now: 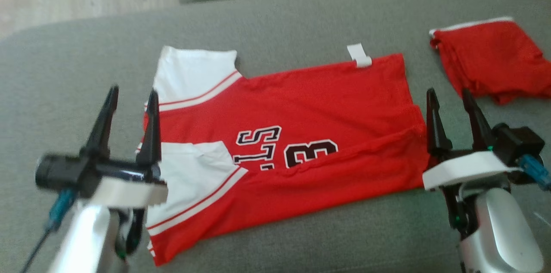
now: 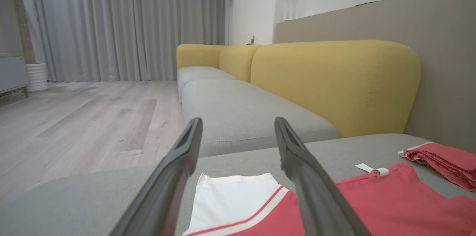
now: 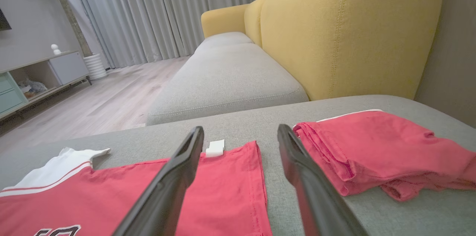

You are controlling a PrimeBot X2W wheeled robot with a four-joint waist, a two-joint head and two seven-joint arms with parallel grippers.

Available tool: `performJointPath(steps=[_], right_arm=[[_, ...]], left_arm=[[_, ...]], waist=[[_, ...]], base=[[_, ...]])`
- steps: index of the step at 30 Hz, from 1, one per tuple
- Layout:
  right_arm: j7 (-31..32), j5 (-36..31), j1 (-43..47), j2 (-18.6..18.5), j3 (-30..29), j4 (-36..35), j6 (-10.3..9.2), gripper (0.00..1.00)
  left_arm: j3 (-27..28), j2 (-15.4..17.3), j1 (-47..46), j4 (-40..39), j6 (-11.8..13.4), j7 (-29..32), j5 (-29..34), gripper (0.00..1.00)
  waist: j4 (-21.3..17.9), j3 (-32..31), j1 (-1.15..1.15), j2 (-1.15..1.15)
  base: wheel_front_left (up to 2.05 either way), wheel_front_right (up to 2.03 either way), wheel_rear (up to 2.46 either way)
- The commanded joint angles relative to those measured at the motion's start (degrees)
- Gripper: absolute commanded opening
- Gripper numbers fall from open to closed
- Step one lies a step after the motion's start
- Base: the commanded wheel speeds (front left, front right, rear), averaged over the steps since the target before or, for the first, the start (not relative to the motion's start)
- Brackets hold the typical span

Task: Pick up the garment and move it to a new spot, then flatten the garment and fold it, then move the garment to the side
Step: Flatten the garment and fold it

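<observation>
Red-and-white jersey shirt (image 1: pixel 310 100) lies half-folded on grey fabric cushion (image 1: pixel 301 23), left gripper (image 1: pixel 133 90) and right gripper (image 1: pixel 447 91) both spread empty; pinch far-edge ends level, fold across evenly.

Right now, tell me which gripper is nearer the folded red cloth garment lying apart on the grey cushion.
Right. The right gripper is just short of the folded red garment; the left gripper is across the red-and-white jersey, by its sleeves.

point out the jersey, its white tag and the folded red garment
jersey (image 1: pixel 327 100), head view, on the red body above the number
white tag (image 1: pixel 358 55), head view, middle of the tag at the far edge
folded red garment (image 1: pixel 490 57), head view, on its top layer
</observation>
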Motion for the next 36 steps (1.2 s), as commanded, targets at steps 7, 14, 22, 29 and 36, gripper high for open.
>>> performJointPath(steps=[7, 14, 22, 29, 36], right_arm=[[-4.1, 1.7, -6.2, -0.2, 2.7, -0.9, -0.05, 1.0], [-4.8, 6.9, -9.4, -0.2, 6.3, -0.8, -0.05, 1.0], [-5.5, 7.3, -10.9, -0.2, 9.2, -2.3, -0.05, 1.0], [-5.8, 7.6, -11.5, -0.2, 9.2, -3.1, -0.05, 1.0], [-5.9, 7.8, -11.9, -0.2, 8.4, -3.3, -0.05, 1.0]], left_arm=[[-3.8, 8.2, -17.6, 6.7, -5.1, 9.8, 1.8, 1.0], [-17.0, 17.4, -31.9, 16.1, -5.8, 23.8, -9.9, 1.0], [-22.3, 21.4, -41.2, 28.7, -5.8, 25.9, -16.7, 1.0], [-22.1, 20.5, -46.4, 37.8, -5.8, 27.2, -18.9, 1.0], [-24.9, 19.3, -48.7, 41.0, -5.8, 31.0, -24.3, 0.33]], waist=[[-3.4, 8.7, -0.01, 0.0], [-6.4, 13.9, -0.01, 0.0], [-8.8, 17.5, -0.01, 0.0], [-9.9, 20.1, -0.01, 0.0], [-10.0, 21.7, -0.01, 0.0]], base=[[0.0, 0.0, 0.0], [0.0, 0.0, 0.0], [0.0, 0.0, 0.0], [0.0, 0.0, 0.0], [0.0, 0.0, 0.0]])
